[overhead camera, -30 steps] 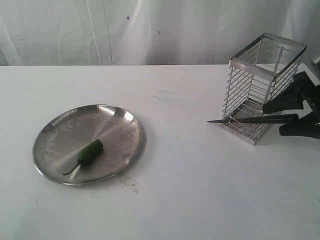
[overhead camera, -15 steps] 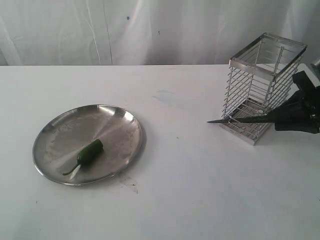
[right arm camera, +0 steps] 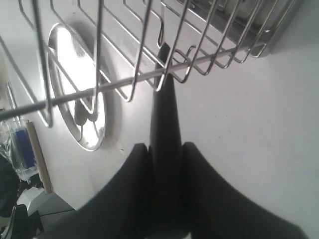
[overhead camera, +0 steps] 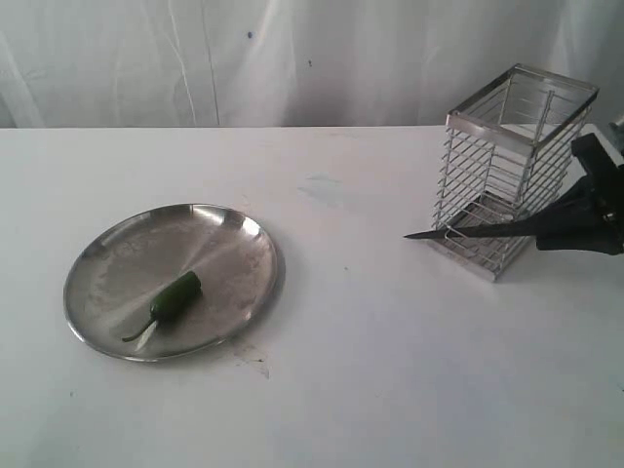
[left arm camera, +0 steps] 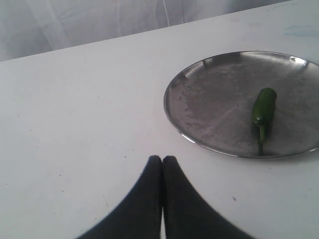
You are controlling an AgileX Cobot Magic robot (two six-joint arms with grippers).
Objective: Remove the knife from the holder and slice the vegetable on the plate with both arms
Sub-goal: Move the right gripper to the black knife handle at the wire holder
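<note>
The black knife (overhead camera: 468, 232) lies level through the low bars of the wire holder (overhead camera: 512, 166), its tip poking out toward the plate. My right gripper (overhead camera: 558, 234) is shut on the knife handle (right arm camera: 167, 124) at the table's right edge. In the right wrist view the handle fills the gap between both fingers (right arm camera: 132, 174). The small green vegetable (overhead camera: 175, 295) lies on the steel plate (overhead camera: 117, 263) at the left. The left gripper (left arm camera: 162, 160) hangs shut and empty over bare table beside the plate (left arm camera: 209, 104), with the vegetable (left arm camera: 263, 105) beyond it. The exterior view does not show the left arm.
A white cloth hangs behind the white table (overhead camera: 370, 370). A dark smudge (overhead camera: 255, 359) marks the tabletop just by the plate's rim.
The right gripper's fingers have closed from wide apart onto the knife handle. Knife, holder, plate and vegetable stay where they were.
</note>
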